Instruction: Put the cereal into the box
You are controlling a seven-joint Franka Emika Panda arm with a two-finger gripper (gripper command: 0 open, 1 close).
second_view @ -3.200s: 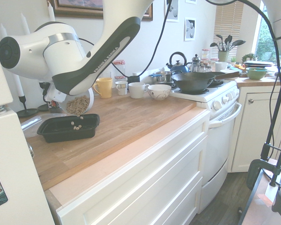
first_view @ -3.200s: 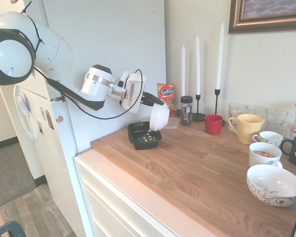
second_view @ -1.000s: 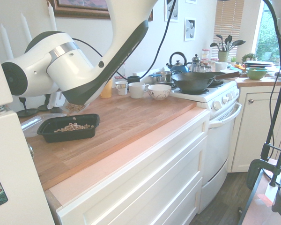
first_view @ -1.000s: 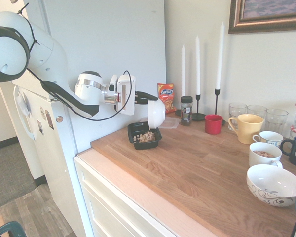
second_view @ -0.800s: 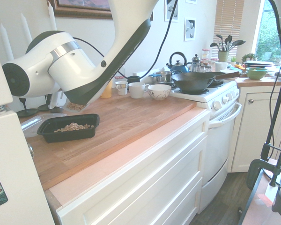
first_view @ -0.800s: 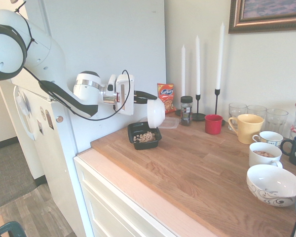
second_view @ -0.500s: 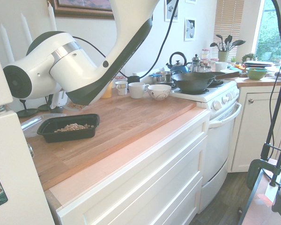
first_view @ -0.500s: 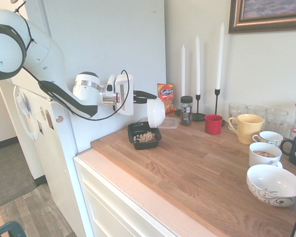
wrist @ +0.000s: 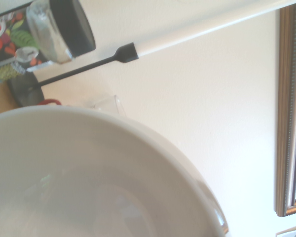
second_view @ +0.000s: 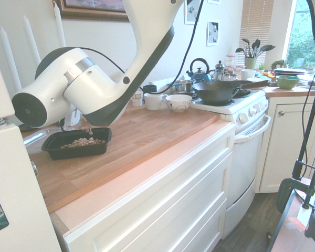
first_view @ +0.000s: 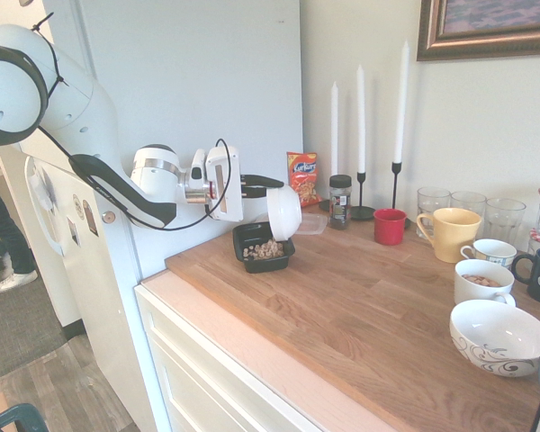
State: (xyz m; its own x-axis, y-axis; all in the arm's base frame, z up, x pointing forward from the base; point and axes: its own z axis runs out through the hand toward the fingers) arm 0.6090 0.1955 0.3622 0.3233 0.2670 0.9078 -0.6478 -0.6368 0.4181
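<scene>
Two fingers (first_view: 257, 181): were clamped on the white bowl (first_view: 285, 212), tipped above the box.
Cereal (first_view: 268, 250): lay heaped in the black box (first_view: 266, 265), a few pieces seemingly mid-fall.
Bowl's place: was toward one o'clock from the box's centre, first exterior view.
Spill risk: drifting further toward one o'clock could have scattered pieces onto the surface (first_view: 360, 315).

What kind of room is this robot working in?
Most likely a home kitchen: there's a stove with a dark pan and a blue kettle on it, and mugs and bowls stand along the wooden counter.
</scene>
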